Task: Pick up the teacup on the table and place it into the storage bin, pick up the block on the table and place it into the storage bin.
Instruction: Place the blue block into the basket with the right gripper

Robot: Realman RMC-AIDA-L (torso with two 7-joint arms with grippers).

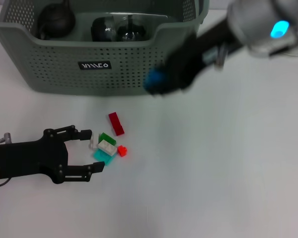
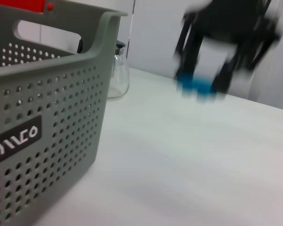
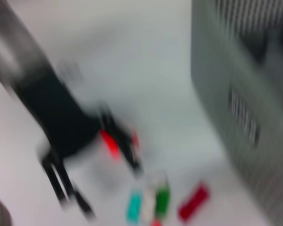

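Note:
The grey-green storage bin [image 1: 64, 64] stands at the back of the table, with dark round vessels [image 1: 56, 20] inside it. I see no teacup on the table. My right gripper [image 1: 156, 82], blurred, hangs just in front of the bin's right front wall, shut on a blue block [image 2: 195, 87]. My left gripper [image 1: 93, 150] rests open at the near left, its fingertips beside a small heap of blocks: a red bar [image 1: 116, 123], a green one [image 1: 107, 138], a white one [image 1: 108, 146], a cyan one [image 1: 104, 156] and a small red one [image 1: 122, 150].
A clear glass jug [image 2: 118, 75] stands on the table past the bin's corner. The right wrist view shows the bin's wall [image 3: 236, 94] and the block heap [image 3: 162, 202] below it. White tabletop [image 1: 213, 173] stretches to the right and front.

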